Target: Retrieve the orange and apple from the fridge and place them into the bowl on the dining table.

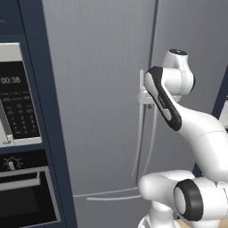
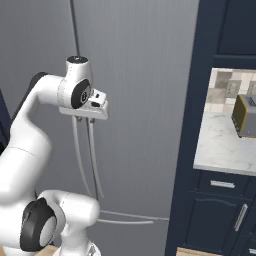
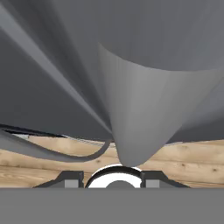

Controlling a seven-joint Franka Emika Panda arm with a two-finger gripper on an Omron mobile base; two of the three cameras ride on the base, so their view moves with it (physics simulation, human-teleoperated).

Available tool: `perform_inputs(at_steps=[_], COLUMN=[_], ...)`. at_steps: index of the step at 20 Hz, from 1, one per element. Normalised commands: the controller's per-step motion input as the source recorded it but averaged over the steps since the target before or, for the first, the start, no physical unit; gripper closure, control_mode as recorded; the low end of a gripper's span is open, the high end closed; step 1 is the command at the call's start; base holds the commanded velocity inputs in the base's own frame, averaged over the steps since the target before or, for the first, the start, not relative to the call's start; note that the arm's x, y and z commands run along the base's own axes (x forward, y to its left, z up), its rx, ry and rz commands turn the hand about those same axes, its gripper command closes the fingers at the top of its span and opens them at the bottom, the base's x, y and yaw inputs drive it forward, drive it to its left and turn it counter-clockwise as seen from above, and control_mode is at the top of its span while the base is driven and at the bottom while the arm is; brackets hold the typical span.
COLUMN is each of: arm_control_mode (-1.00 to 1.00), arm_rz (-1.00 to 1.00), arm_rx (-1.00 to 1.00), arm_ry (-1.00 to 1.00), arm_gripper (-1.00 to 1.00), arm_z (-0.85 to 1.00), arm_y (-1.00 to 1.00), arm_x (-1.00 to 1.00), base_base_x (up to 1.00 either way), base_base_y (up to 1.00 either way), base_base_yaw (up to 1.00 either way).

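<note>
Hand (image 2: 92,118) sits pressed against the front of the fridge (image 1: 98,89), at the top end of the two long curved handles that run down either side of the seam between the doors. In the left base view the hand (image 1: 146,99) lies against the upper part of the right door's handle (image 1: 139,138), and in the hand view one fat grey handle (image 3: 144,118) runs straight down into the wide gap between the two dark finger tips (image 3: 70,178). The jaws are wide open, not clenched on that handle. A second, thinner handle (image 3: 52,151) curves past on the left of the hand view, with pale wooden floor (image 3: 192,162) beyond it.

Both fridge doors are closed, their grey steel faces flat and flush, and a lower drawer seam carries one thin horizontal handle (image 1: 111,194) just beside the arm's base. The white arm (image 1: 196,129) bends up from the base and reaches forward to the doors.

To the left of the fridge, set in a navy cabinet (image 1: 46,111), stand a black microwave (image 1: 18,102) with a lit clock and a black oven (image 1: 24,196) beneath it. To the right, past another navy panel (image 2: 192,125), a marble tabletop (image 2: 225,145) on navy cupboards holds a toaster (image 2: 245,116) against a tiled wall.
</note>
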Motion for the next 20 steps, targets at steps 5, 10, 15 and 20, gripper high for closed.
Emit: perform_inputs(at_steps=[5,10,15,20], arm_control_mode=[-1.0,-1.0,-1.0,-1.0], arm_rz=[0.0,0.0,0.0,0.0], arm_rx=[0.0,0.0,0.0,0.0], arm_ry=[0.0,0.0,0.0,0.0], arm_gripper=[-1.0,-1.0,-1.0,-1.0], arm_z=[0.0,0.0,0.0,0.0], arm_y=[0.0,0.0,0.0,0.0], arm_x=[-0.03,-0.04,-0.16,-0.31], base_base_x=[0.0,0.0,0.0,0.0], base_base_y=[0.0,0.0,0.0,0.0], base_base_yaw=[0.0,0.0,0.0,0.0])
